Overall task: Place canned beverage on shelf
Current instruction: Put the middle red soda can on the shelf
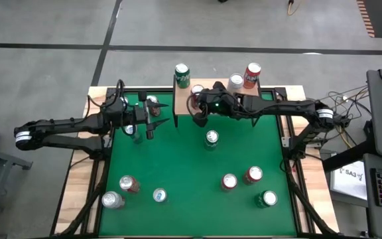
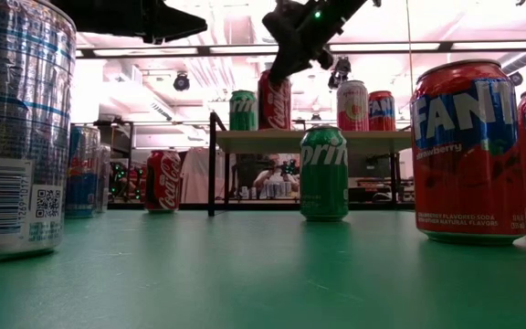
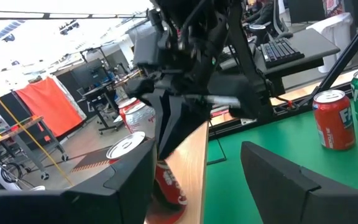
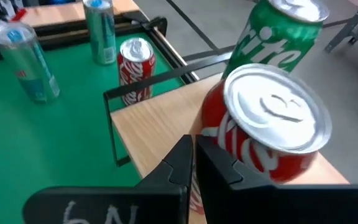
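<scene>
Red cola can point(image 4: 263, 134) standing on the shelf point(image 4: 160, 121), just beside a green Sprite can point(image 4: 278, 37) at the far left end. Right gripper point(image 4: 193, 158) pinched fully shut, empty, fingertips close against the cola can's side. Left gripper point(image 1: 152, 119) parted midway, holding nothing, waiting left of the shelf. Risk judged: a careless retreat clipping the can, toppling it against its green neighbour or off the edge.

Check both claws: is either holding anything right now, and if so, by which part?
Nothing is held. The right claw is shut and empty beside the red can on the shelf; the left claw hangs open over the table.
</scene>
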Controlling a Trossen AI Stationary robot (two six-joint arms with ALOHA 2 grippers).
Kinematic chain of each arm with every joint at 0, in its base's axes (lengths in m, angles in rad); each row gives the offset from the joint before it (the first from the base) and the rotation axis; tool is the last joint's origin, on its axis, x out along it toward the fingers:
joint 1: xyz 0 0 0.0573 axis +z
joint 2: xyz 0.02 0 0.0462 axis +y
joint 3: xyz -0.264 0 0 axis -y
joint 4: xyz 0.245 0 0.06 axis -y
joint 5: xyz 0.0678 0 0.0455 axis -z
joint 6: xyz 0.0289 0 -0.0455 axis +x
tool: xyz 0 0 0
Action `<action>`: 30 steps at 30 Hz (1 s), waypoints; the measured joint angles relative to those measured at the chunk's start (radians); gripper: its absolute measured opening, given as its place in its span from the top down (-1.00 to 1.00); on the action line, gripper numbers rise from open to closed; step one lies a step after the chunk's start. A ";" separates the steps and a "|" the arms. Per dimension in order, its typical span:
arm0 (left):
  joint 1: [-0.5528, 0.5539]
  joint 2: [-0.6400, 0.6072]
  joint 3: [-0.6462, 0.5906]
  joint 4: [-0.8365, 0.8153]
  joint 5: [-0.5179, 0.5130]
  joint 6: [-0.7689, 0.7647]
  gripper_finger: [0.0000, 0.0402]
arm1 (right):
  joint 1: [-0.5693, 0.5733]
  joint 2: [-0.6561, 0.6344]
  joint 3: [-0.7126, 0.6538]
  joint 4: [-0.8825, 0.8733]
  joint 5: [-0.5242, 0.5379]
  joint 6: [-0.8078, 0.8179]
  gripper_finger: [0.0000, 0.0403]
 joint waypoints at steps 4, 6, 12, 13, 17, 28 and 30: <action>0.000 0.000 0.000 0.000 0.000 0.000 -0.09 | -0.001 0.012 0.006 0.002 0.000 0.008 0.95; 0.000 0.000 0.000 0.000 0.000 0.000 -0.09 | -0.001 0.013 0.011 0.001 0.000 0.007 0.95; 0.000 0.000 0.000 -0.006 0.000 0.000 -0.09 | 0.000 0.005 0.019 -0.013 -0.006 0.006 0.95; 0.000 0.000 0.000 -0.006 0.000 0.000 -0.09 | 0.000 0.002 0.023 -0.026 -0.009 0.010 0.95; 0.000 0.000 0.000 -0.006 0.000 0.000 -0.09 | 0.000 -0.001 0.055 -0.150 -0.012 0.051 0.95; 0.000 0.000 0.000 -0.005 0.000 0.000 -0.09 | -0.011 0.015 0.061 -0.185 -0.010 0.066 0.95; 0.000 0.000 0.000 -0.005 0.000 0.000 -0.09 | -0.016 0.018 0.059 -0.187 -0.010 0.069 0.95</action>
